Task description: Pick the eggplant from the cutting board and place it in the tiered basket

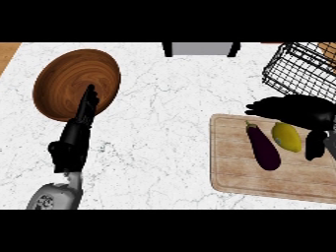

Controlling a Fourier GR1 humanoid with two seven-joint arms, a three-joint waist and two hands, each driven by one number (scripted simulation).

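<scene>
head view: the eggplant [263,147] is lying mid cutting board [232,172], beside a lemon [286,137]. the right hand [294,110] is hovering spread at the board's far edge; it should be closing on the eggplant only. the left hand [80,130] is resting open; the basket [309,74] is waiting at the counter's far right corner

Dark purple eggplant [263,147] flat on cutting board [236,172]; wire tiered basket [305,69] beyond.

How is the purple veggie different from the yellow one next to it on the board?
The eggplant is dark purple; the yellow vegetable is bright yellow. The eggplant is long and slim, the yellow one shorter and plumper. The eggplant lies nearer the board's middle, the yellow one closer to the right robot hand. Both lie flat, side by side, on the cutting board.
</scene>
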